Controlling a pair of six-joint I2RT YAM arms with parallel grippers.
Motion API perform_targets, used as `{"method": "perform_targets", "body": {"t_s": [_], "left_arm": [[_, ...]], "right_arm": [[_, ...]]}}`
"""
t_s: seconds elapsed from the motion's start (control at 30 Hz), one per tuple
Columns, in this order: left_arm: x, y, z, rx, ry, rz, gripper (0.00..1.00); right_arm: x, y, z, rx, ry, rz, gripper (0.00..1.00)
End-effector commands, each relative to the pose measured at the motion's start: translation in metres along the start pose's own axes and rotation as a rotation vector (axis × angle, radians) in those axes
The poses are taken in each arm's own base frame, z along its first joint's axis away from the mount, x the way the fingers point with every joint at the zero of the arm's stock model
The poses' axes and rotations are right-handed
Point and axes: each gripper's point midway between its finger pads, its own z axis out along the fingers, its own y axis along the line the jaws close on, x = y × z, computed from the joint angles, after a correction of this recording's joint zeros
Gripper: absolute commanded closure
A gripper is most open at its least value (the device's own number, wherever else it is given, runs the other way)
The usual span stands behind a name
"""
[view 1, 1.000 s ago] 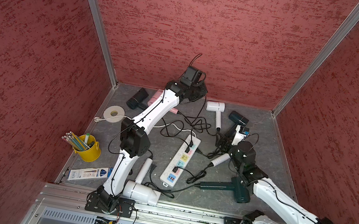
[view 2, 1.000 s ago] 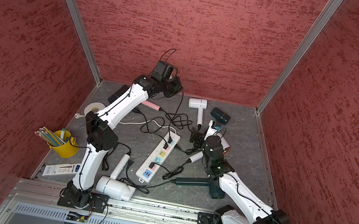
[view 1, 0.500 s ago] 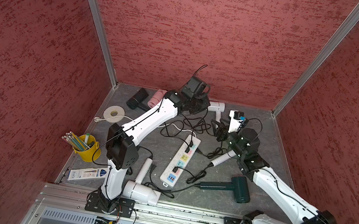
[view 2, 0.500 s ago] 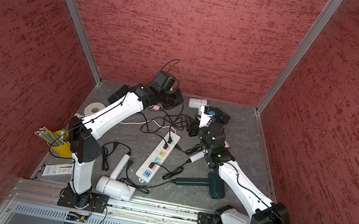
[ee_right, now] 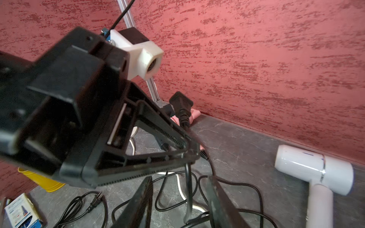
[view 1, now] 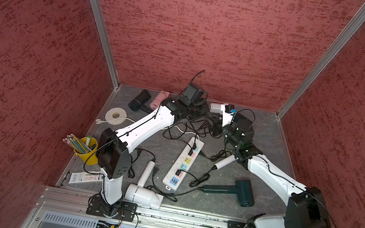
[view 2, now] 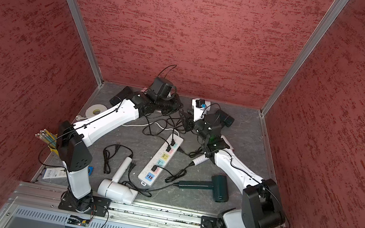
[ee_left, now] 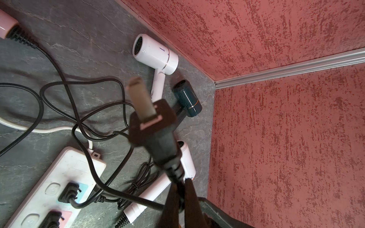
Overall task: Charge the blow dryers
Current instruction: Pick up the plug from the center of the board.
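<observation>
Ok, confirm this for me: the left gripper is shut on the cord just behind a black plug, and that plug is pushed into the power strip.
Not quite. The black plug is not in the power strip: it is up in the air, prongs bare, as the left wrist view shows. The left gripper is shut on its cord just behind it.

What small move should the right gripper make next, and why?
Probably close the right gripper on the cord: it hangs between its open jaws, below the left gripper, which pinches the neck of the black plug, prongs free.
</observation>
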Motion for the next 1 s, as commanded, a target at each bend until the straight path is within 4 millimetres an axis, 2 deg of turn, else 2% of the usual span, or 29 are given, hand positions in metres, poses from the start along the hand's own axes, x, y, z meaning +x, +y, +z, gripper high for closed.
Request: {"method": "perform_targets", "body": {"t_s": [0.0, 0.2, 0.33, 0.4, 0.43, 0.57, 0.67, 0.7, 0.87, 0.97], "left_arm": [[-0.001, -0.017, -0.011, 0.066, -0.007, -0.001, 1.0], [-0.001, -0.016, -0.014, 0.068, -0.009, 0.004, 1.0], [0.003, -0.014, -0.012, 0.067, 0.006, 0.0, 1.0], [0.005, -0.014, -0.012, 0.067, 0.012, -0.002, 1.0], [0.005, -0.013, -0.012, 0.065, 0.013, -0.001, 0.99], [0.002, -0.006, -0.02, 0.046, 0.014, 0.028, 0.45], [-0.008, 0.001, -0.039, 0.053, -0.017, 0.082, 0.07], [-0.012, 0.002, -0.047, 0.078, -0.036, 0.106, 0.0], [-0.035, 0.016, -0.086, 0.205, -0.118, 0.169, 0.0], [-0.043, 0.025, -0.1, 0.337, -0.117, 0.179, 0.0]], "right_arm": [[0.005, 0.002, 0.01, -0.032, 0.042, 0.011, 0.59], [0.025, -0.012, 0.019, 0.024, 0.114, 0.011, 0.69], [0.025, -0.014, 0.021, 0.031, 0.114, 0.008, 0.86], [0.023, -0.014, 0.022, 0.031, 0.106, -0.004, 1.0], [0.022, -0.014, 0.021, 0.032, 0.104, -0.012, 1.0], [0.022, -0.016, 0.018, 0.04, 0.128, -0.107, 1.0], [0.019, -0.018, 0.015, 0.036, 0.157, -0.199, 1.0], [0.018, -0.018, 0.015, 0.021, 0.169, -0.217, 1.0], [0.012, -0.008, 0.019, -0.101, 0.238, -0.227, 1.0], [0.015, 0.002, 0.019, -0.188, 0.287, -0.197, 1.0]]}}
